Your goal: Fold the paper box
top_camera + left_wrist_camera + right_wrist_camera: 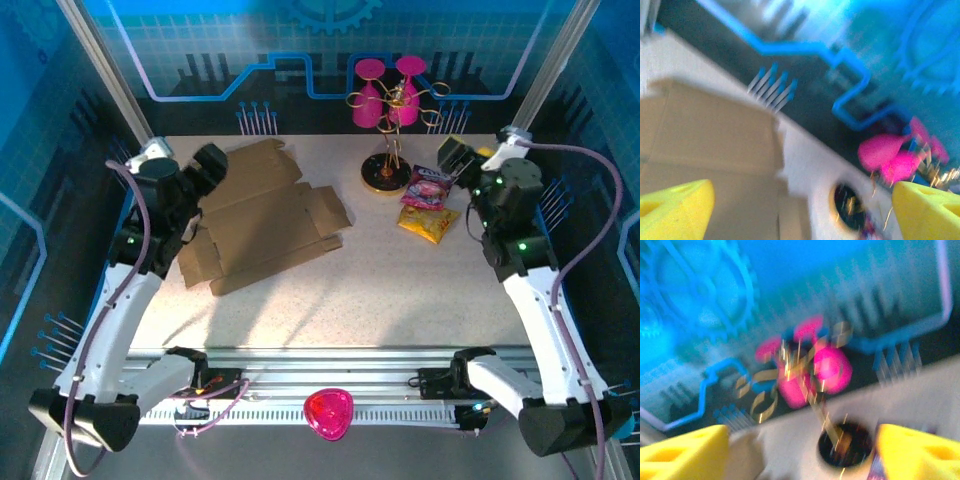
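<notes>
The paper box (265,215) is a flat brown die-cut cardboard sheet with flaps, lying on the left half of the table. My left gripper (210,165) hovers over its back left part, raised off it. In the blurred left wrist view the cardboard (710,145) fills the lower left, and the left gripper (802,210) is open, its yellow fingers (675,210) wide apart with nothing between them. My right gripper (455,158) hangs at the back right, away from the box. In its wrist view the right gripper (802,450) is open and holds nothing.
A gold wire stand (388,172) carrying pink glasses (385,100) stands at the back centre; its dark round base (845,445) lies ahead of the right fingers. Two snack bags (428,205) lie on the table, left of the right gripper and nearer the front. A pink object (328,412) rests on the front rail.
</notes>
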Tool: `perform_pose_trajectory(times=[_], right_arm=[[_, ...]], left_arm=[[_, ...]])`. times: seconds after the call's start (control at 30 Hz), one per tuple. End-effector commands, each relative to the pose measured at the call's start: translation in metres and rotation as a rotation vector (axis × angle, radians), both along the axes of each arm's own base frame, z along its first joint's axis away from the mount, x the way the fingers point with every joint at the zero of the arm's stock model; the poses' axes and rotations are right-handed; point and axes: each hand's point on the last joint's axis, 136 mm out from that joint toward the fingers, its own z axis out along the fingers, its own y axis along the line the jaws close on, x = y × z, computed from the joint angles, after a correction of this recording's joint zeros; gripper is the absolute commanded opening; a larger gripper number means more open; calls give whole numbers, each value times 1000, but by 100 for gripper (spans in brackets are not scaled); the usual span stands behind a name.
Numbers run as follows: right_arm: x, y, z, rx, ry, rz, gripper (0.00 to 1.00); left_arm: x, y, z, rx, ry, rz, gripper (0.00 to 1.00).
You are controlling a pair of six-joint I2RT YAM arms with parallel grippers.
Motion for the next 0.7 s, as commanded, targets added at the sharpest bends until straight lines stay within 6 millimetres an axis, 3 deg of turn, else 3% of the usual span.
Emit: perform_pose_trajectory(times=[0.0,0.13,0.23,0.27,0.37,0.53,0.63,0.67], right_arm=[[-23,44,-116,259,462,114,62],[-27,111,-169,434,583,221,57],[-22,161,-191,507,622,274,57],[-21,171,-210,525,659,271,57],[-3,192,-239,601,686,264,57],[26,202,-284,688,715,190,57],[41,210,-305,731,721,174,55],[52,217,-300,752,696,190,53]], left_arm=[[-42,-29,-92,-157,433,-100,76],[-58,-26,-134,-156,579,-88,63],[-53,-19,-158,-188,633,-78,59],[-49,-16,-166,-186,655,-73,58],[-40,-2,-191,-180,723,-54,55],[-33,25,-224,-225,781,3,52],[-30,39,-236,-247,786,28,52],[-29,41,-241,-249,796,27,52]])
